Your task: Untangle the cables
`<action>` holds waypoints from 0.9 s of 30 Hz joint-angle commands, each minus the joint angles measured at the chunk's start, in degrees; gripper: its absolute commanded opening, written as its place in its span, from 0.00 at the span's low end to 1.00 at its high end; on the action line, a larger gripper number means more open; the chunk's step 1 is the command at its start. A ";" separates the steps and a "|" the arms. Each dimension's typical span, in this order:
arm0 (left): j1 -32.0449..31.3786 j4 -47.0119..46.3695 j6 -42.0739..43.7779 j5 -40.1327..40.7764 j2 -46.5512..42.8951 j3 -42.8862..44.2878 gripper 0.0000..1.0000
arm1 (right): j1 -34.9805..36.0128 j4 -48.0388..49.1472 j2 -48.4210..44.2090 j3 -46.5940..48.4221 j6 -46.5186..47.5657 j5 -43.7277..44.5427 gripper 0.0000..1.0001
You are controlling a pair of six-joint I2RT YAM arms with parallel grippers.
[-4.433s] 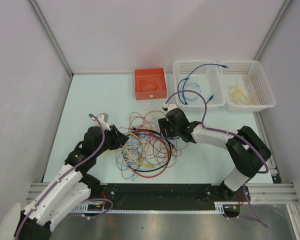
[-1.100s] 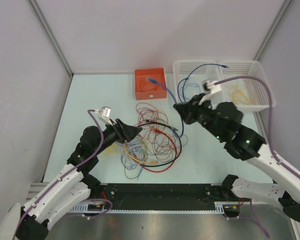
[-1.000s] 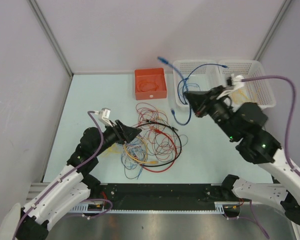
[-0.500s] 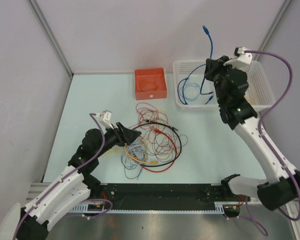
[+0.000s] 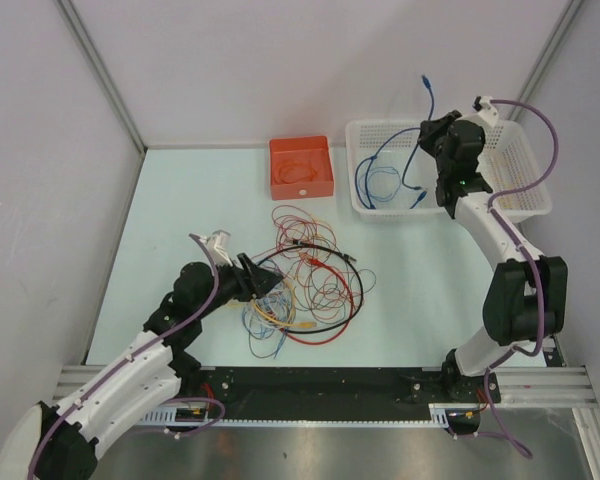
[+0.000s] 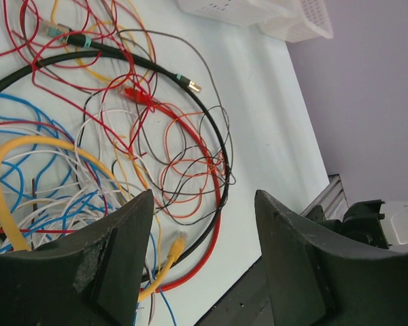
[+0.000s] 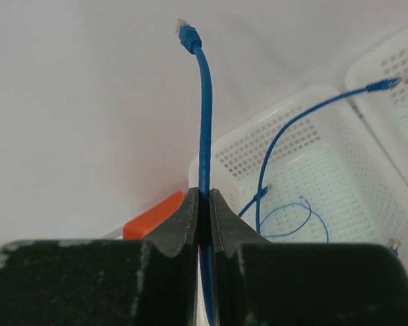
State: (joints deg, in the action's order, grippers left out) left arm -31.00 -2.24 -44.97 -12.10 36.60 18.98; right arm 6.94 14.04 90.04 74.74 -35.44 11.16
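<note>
Right gripper is raised to the right of the orange box, over the far right side of the first white basket, which sits just right of the box. Its jaws are pressed together on a blue cable. One plug end sticks up above the fingers. The rest of the cable drops into the basket, where other blue loops lie.

The remaining cables lie in a loose tangle on the table, on the arms' side of the orange box and close to it. The pile holds red, orange, blue, white and black strands, and a yellow cable curves through its near part.

Left gripper hangs low at the tangle's left edge, farther from the orange box than the pile's middle. Its jaws are spread wide and grip nothing; the wrist view shows wires lying in the gap between them.
</note>
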 commanded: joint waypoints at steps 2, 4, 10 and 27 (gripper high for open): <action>-0.11 -3.82 0.06 0.50 3.39 -0.18 0.66 | 1.85 3.19 4.79 2.60 -0.95 -5.00 0.00; -0.11 -3.91 0.15 0.32 4.44 0.35 0.66 | 2.29 1.78 6.10 2.60 -0.95 -4.66 0.00; -0.11 -2.77 0.50 0.67 3.66 0.53 0.66 | 1.85 -1.47 7.25 2.69 -0.68 -5.79 0.25; -0.02 12.86 2.96 10.94 -5.22 6.85 0.66 | 16.14 -10.86 -14.00 2.26 0.35 -5.97 0.95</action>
State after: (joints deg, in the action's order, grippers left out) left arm -31.00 4.38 -43.51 -7.73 33.76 21.28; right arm 16.27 6.81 83.72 74.83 -37.50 7.03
